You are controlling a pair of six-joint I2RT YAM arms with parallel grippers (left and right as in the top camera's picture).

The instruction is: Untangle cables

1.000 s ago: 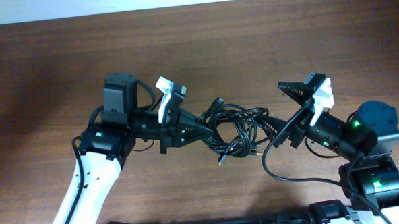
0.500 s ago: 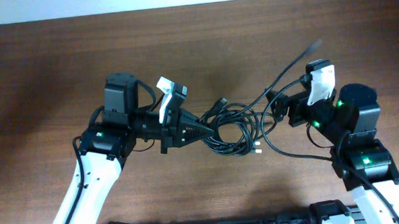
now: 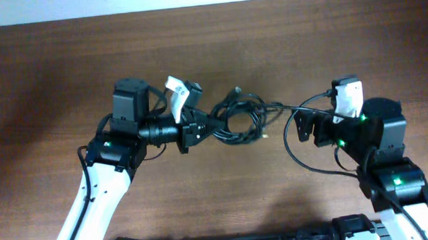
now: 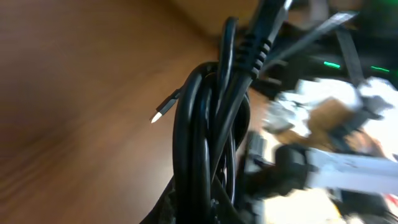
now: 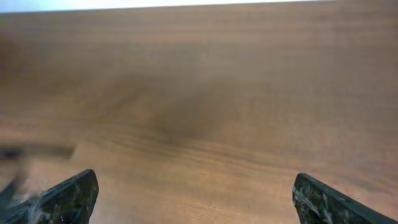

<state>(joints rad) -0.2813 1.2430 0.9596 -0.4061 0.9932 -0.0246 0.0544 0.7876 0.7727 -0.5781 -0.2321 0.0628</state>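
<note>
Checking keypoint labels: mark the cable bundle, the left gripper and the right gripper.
cables [image 4: 198, 143], left wrist view, middle of the bundled strands.
left gripper [image 3: 202, 127], overhead view, between its fingertips, shut on the cables.
right gripper [image 5: 196, 182], right wrist view, midway between its open fingertips.

Thin black cables [image 3: 239, 120] hang bunched in a looping tangle above the middle of a brown wooden table [image 3: 67, 61], the cords doubled over and wound around one another. A small pale plug [image 3: 264, 136] pokes out at the tangle's lower right. Up close, the glossy cords run tightly side by side beneath a ribbed plug collar [image 4: 255, 46].
</note>
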